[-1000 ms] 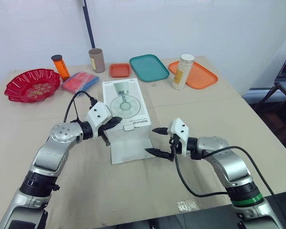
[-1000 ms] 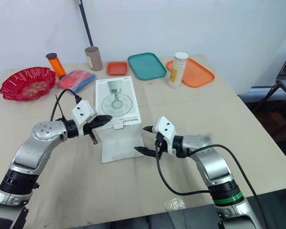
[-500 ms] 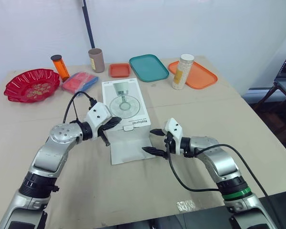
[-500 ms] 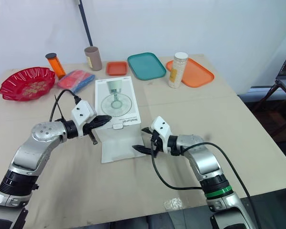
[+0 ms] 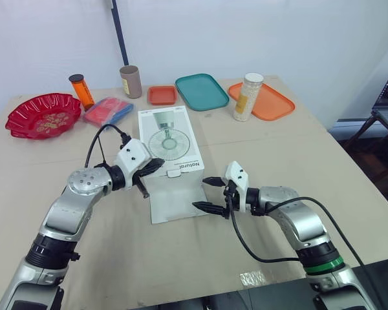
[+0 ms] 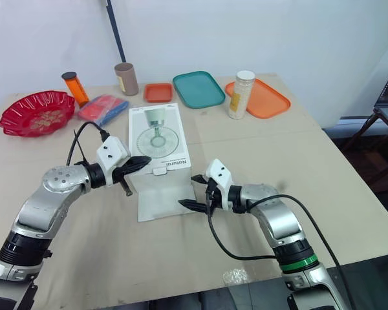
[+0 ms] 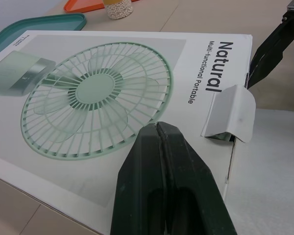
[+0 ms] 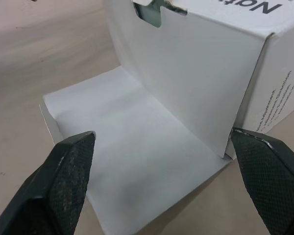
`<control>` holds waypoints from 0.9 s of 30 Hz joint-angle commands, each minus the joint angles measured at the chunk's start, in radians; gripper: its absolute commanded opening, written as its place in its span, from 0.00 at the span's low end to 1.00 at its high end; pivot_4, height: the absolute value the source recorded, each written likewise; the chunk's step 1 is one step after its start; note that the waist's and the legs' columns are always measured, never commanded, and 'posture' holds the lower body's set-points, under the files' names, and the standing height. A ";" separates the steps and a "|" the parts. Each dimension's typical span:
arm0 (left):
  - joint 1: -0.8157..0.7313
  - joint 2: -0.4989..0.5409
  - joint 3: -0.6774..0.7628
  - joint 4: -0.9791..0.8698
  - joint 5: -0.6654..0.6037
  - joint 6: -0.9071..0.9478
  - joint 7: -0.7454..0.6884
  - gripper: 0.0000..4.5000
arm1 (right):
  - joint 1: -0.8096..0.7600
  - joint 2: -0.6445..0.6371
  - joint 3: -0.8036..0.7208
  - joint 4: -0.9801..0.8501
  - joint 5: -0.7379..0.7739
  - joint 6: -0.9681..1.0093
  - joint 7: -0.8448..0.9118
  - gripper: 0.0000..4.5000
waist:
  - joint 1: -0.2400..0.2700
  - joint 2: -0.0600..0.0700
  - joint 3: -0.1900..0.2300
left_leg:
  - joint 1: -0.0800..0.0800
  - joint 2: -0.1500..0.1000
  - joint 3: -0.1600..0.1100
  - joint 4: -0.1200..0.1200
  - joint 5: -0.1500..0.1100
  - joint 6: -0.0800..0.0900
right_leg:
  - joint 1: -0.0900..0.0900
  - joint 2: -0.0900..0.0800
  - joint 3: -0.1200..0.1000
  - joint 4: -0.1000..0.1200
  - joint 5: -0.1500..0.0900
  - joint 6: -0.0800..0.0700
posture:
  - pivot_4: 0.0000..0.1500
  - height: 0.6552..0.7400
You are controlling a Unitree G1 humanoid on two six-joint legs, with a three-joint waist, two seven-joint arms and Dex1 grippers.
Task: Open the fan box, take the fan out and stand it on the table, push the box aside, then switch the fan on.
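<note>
The white fan box lies flat mid-table, a fan printed on its top. Its front flap is folded down onto the table, and the small tab sticks up at the top's near edge. My left gripper is shut with nothing in it, its tips resting over the box top's near left corner. My right gripper stands open at the flap's right edge, just before the box's front wall, one finger over the flap.
Along the back stand a red bowl, an orange bottle, a pink and blue packet, a brown cup, a small orange tray, a teal tray, a bead jar and an orange tray.
My right gripper has edged slightly left toward the flap and stays open. The left gripper and the box have not moved.
</note>
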 commanded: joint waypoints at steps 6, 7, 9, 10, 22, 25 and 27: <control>0.024 0.006 -0.001 0.002 0.007 0.021 0.005 0.02 | -0.006 -0.004 -0.011 -0.076 0.052 0.018 0.037 1.00 | 0.000 0.000 0.000 | 0.000 0.000 0.000 0.000 0.000 0.000 | 0.000 0.000 0.000 0.000 0.000 0.000 | 1.00 1.00; 0.023 0.006 -0.001 0.003 0.007 0.021 0.006 0.02 | -0.004 -0.011 -0.017 -0.088 0.065 0.029 0.046 1.00 | 0.000 0.000 0.000 | 0.000 0.000 0.000 0.000 0.000 0.000 | 0.000 0.000 0.000 0.000 0.000 0.000 | 1.00 1.00; 0.022 0.006 -0.002 0.004 0.006 0.020 0.005 0.02 | 0.000 -0.025 -0.027 -0.110 0.088 0.046 0.063 1.00 | 0.000 0.000 0.000 | 0.000 0.000 0.000 0.000 0.000 0.000 | 0.000 0.000 0.000 0.000 0.000 0.000 | 1.00 1.00; 0.023 0.006 -0.003 0.004 0.006 0.020 0.004 0.02 | 0.002 -0.031 -0.030 -0.120 0.097 0.051 0.068 1.00 | 0.000 0.000 0.000 | 0.000 0.000 0.000 0.000 0.000 0.000 | 0.000 0.000 0.000 0.000 0.000 0.000 | 1.00 1.00; 0.017 0.026 0.016 0.006 -0.001 0.020 -0.015 0.02 | 0.000 -0.103 -0.085 -0.234 0.233 0.133 0.104 1.00 | 0.000 0.000 0.000 | 0.000 0.000 0.000 0.000 0.000 0.000 | 0.000 0.000 0.000 0.000 0.000 0.000 | 1.00 1.00; 0.015 0.036 0.032 0.006 -0.004 0.018 -0.019 0.02 | -0.011 -0.101 -0.089 -0.236 0.240 0.132 0.096 1.00 | 0.000 0.000 0.000 | 0.000 0.000 0.000 0.000 0.000 0.000 | 0.000 0.000 0.000 0.000 0.000 0.000 | 1.00 1.00; 0.012 0.042 0.044 0.006 -0.008 0.018 -0.019 0.02 | -0.016 -0.099 -0.088 -0.236 0.242 0.129 0.093 1.00 | 0.000 0.000 0.000 | 0.000 0.000 0.000 0.000 0.000 0.000 | 0.000 0.000 0.000 0.000 0.000 0.000 | 1.00 1.00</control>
